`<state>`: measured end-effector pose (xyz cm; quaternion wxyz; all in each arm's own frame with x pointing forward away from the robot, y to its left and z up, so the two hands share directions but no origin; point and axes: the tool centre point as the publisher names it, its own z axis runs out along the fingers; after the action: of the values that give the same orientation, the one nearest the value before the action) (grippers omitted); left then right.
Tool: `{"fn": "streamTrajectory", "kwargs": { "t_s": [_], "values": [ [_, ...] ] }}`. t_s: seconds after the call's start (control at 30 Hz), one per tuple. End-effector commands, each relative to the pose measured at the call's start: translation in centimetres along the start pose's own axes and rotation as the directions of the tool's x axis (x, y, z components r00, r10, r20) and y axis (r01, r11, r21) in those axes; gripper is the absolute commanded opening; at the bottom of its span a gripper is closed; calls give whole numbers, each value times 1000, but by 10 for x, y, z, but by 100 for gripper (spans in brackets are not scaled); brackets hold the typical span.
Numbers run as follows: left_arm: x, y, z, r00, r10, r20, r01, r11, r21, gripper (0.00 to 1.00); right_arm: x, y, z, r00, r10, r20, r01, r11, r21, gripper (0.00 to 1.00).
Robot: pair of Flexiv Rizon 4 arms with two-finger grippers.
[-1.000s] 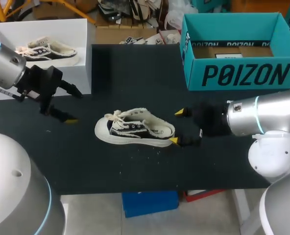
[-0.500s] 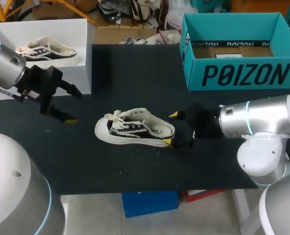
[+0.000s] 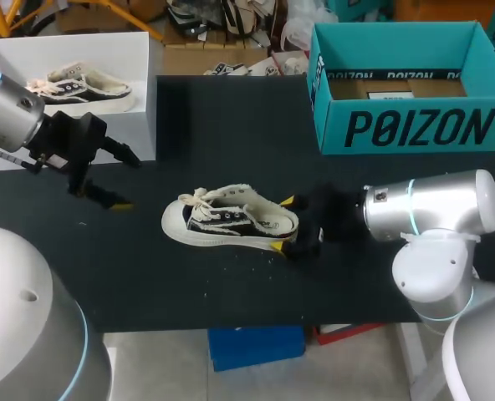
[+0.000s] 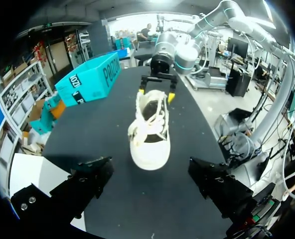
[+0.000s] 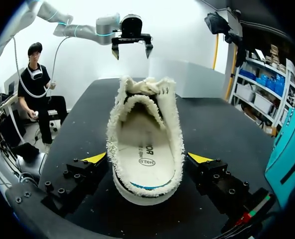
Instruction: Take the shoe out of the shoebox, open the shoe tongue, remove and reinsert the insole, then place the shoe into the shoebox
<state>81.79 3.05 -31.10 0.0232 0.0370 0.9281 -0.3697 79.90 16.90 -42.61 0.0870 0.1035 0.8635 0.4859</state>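
Cream canvas shoe (image 3: 231, 219) sits on its sole on the black table (image 3: 231, 117), out of the teal shoebox (image 3: 415, 125) | long axis runs straight out from the right gripper (image 3: 283, 224): heel framed between its spread fingers, nothing pinched | left gripper (image 3: 129, 184) gapes empty, well beyond the toe | right arm nearer

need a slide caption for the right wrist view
Right gripper open astride the heel of the fleece-lined shoe on the black table, left gripper open beyond its toe.
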Motion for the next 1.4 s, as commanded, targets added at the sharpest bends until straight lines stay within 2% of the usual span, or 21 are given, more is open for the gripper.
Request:
{"fn": "streamTrajectory", "kwargs": {
  "t_s": [0.03, 0.17, 0.2, 0.23, 0.27, 0.37, 0.43, 0.57, 0.63, 0.7, 0.77, 0.8, 0.83, 1.17, 1.2, 1.23, 1.27, 1.3, 1.33, 1.37, 1.4],
  "values": [
    [1, 1, 1, 1000, 3, 5, -3, 1000, 0, 100, -1, -4, 10, 1000, 3, -2, -3, 1000, -6, 100],
    [1, 1, 1, 1000, 3, 5, -3, 1000, 0, 100, -1, -8, 11, 1000, -2, -13, 2, 1000, -20, 100],
    [1, 1, 1, 1000, 3, 5, -3, 1000, 0, 100, -1, -9, 12, 1000, -5, -15, 5, 1000, -16, 76],
    [1, 1, 1, 1000, 3, 5, -3, 1000, 0, 100, -1, -10, 11, 1000, 4, -10, -5, 1000, -25, 21],
    [1, 1, 1, 1000, 3, 5, -3, 1000, 0, 100, -1, -10, 11, 1000, 4, -10, -5, 1000, -25, 0],
    [1, 1, 1, 1000, 3, 5, -3, 1000, 0, 100, -1, -10, 11, 1000, 4, -10, -5, 1000, -25, 0],
    [1, -10, -2, 999, 18, 28, -18, 1000, -11, 100, -1, -10, 11, 1000, 4, -10, -5, 1000, -25, 0],
    [2, -38, -4, 997, -11, 74, 19, 994, -104, 100, -1, -10, 11, 1000, 4, -10, -5, 1000, -25, 0],
    [4, -51, 1, 995, -46, 86, 58, 988, -145, 100, -1, -10, 11, 1000, 4, -10, -5, 1000, -25, 0],
    [5, -65, 13, 983, -138, 118, 163, 956, -245, 100, -1, -10, 11, 1000, 4, -10, -5, 1000, -25, 0],
    [5, -78, 24, 969, -210, 129, 237, 938, -252, 100, -1, -10, 11, 1000, 4, -10, -5, 1000, -25, 0],
    [6, -85, 29, 972, -191, 136, 223, 932, -285, 100, -1, -10, 11, 1000, 4, -10, -5, 1000, -25, 0],
    [7, -95, 36, 984, -152, 88, 172, 941, -291, 100, -1, -10, 11, 1000, 4, -10, -5, 1000, -25, 0],
    [7, -95, 36, 984, -152, 88, 172, 941, -291, 100, -1, -10, 11, 1000, 4, -10, -5, 1000, -25, 0],
    [-5, -94, 39, 938, -317, 136, 345, 881, -324, 100, -1, -10, 11, 1000, 4, -10, -5, 1000, -25, 0],
    [-13, -92, 45, 867, -452, 210, 498, 780, -378, 100, -1, -10, 11, 1000, 4, -10, -5, 1000, -25, 0],
    [-19, -89, 52, 773, -548, 319, 633, 639, -436, 100, -1, -10, 11, 1000, 4, -10, -5, 1000, -25, 0],
    [-24, -82, 57, 645, -648, 405, 757, 472, -451, 100, -1, -10, 11, 1000, 4, -10, -5, 1000, -25, 0],
    [-24, -75, 61, 486, -749, 450, 852, 293, -433, 100, -1, -10, 11, 1000, 4, -10, -5, 1000, -25, 0],
    [-20, -73, 64, 408, -778, 477, 891, 225, -395, 100, -1, -10, 11, 1000, 4, -10, -5, 1000, -25, 0],
    [-14, -76, 66, 362, -724, 588, 917, 163, -364, 100, -1, -10, 11, 1000, 4, -10, -5, 1000, -25, 0]
  ]
}}
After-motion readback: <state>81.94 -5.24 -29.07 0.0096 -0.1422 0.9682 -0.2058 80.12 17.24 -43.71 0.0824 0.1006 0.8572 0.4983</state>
